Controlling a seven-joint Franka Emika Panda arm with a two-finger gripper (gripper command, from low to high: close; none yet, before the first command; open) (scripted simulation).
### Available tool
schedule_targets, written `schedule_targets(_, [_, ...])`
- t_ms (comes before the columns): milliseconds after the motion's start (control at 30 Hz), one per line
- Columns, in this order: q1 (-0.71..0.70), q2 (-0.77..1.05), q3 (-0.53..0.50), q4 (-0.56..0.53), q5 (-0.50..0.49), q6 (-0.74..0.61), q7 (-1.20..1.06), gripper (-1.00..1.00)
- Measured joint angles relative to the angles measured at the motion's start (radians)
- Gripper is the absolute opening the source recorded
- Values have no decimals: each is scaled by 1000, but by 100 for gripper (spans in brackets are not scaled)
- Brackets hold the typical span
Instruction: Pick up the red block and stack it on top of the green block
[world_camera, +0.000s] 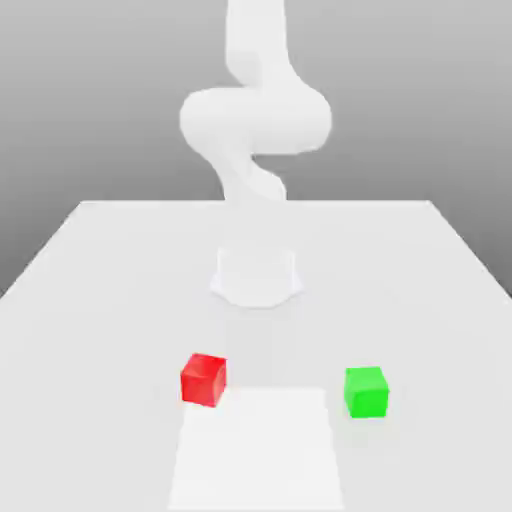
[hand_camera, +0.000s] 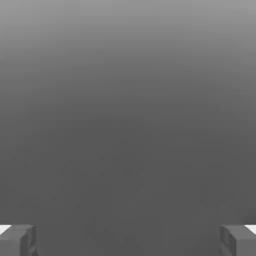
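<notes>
So nearest the front edge of the surface (world_camera: 90, 300) there's a paler rectangular patch (world_camera: 255, 450), centered and running right down to that edge. Just past its far corners sit the two cubes. The red block (world_camera: 204, 379) is off the patch's far corner on the exterior view's left, basically touching that corner, resting flat on the surface and turned a bit so one vertical edge faces the camera. The green block (world_camera: 366, 391) is over on the exterior view's right, just beside the other far corner with a slim gap, also flat on the surface. The two are well apart with the patch's width between them, and nothing is stacked on either one.

Farther back, around the middle of the surface, is the arm's round base (world_camera: 257, 276), with the white arm (world_camera: 255, 120) twisting upward out of the top of the exterior view.

In the hand view the gripper (hand_camera: 128, 240) has its jaws spread wide, one grey fingertip (hand_camera: 17, 240) at each side, nothing between them, just plain grey backdrop behind.
</notes>
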Motion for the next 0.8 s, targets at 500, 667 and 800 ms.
schedule_targets(500, [-124, 442, -58, -513, -39, 370, 70, 0])
schedule_targets(667, [-139, 733, -76, -583, 4, 600, 47, 0])
schedule_targets(800, [-182, 886, -25, -568, 51, 731, 13, 0])
